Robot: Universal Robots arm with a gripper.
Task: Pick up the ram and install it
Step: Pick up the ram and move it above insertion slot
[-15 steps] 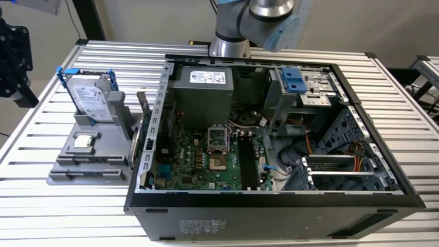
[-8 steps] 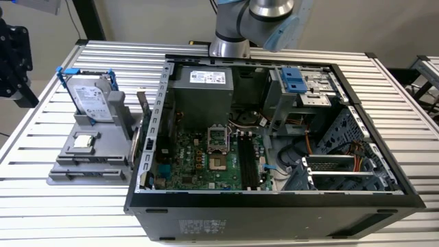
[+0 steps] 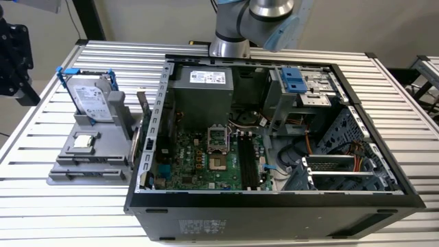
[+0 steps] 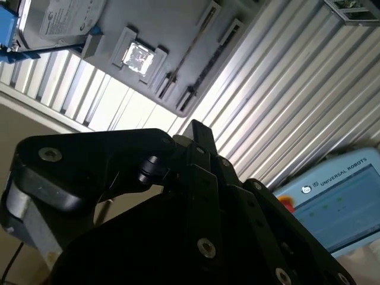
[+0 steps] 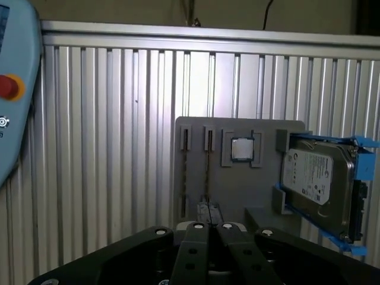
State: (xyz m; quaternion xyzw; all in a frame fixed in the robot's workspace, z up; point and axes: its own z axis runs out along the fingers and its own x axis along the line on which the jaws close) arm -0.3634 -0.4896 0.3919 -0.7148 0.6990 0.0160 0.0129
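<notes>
Fixture (image 3: 106,154): open from above, with bare table (image 3: 69,216) slats free along its outer edges. The ram sits in the two long slots at the fixture end away from the upright hard drive (image 3: 89,98). Inside the case, the memory slots (image 3: 248,162) are reachable from above. The power supply (image 3: 202,92) stands behind them, and the drive cage (image 3: 302,85) and cables (image 3: 291,154) crowd the exterior view's right. The pendant (image 5: 15,89) lies on the slats, well apart from the fixture.

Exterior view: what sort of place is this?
Probably a robotics lab bench for PC assembly: an open computer case on a slatted metal table, a grey fixture holding a hard drive, plus a robot arm.
</notes>
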